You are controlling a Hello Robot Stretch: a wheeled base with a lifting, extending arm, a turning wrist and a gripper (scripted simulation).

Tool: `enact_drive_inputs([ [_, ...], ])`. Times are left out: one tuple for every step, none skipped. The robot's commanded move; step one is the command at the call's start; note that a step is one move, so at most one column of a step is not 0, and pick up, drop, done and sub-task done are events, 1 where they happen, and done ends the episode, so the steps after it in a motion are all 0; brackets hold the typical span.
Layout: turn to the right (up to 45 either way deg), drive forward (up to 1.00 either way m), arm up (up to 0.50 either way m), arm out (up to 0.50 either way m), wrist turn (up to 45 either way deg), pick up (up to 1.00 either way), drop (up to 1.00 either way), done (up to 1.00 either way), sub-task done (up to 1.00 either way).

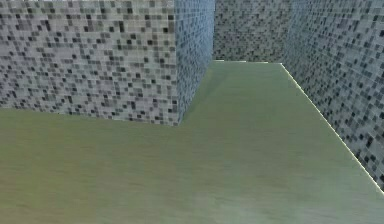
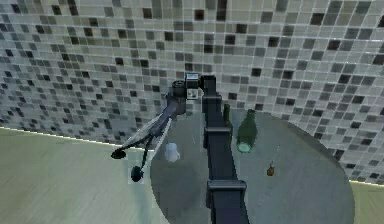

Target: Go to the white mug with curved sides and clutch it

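Note:
A small pale cup-shaped thing (image 2: 172,152) stands near the left rim of a round grey tabletop (image 2: 300,185) in the arm side view. The dark arm (image 2: 218,140) rises over that table. At its far end, the gripper (image 2: 127,165) slants down to the left, and its thin fingers (image 2: 150,135) pass just left of the pale thing. The fingertips end by the table's left edge, above the green floor. I cannot tell whether the gripper holds anything or touches the pale thing.
A dark green bottle (image 2: 246,130) and a small brown object (image 2: 270,168) stand on the table, right of the arm. A mosaic-tiled wall (image 2: 90,70) rises behind it. In the forward view a tiled wall block (image 1: 90,55) juts in at the left, with green floor (image 1: 230,120) running back beside it.

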Motion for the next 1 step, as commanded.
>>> enact_drive_inputs([
  [0.0, 0.0, 0.0, 0.0, 45.0, 0.0, 0.0, 0.0, 0.0],
])
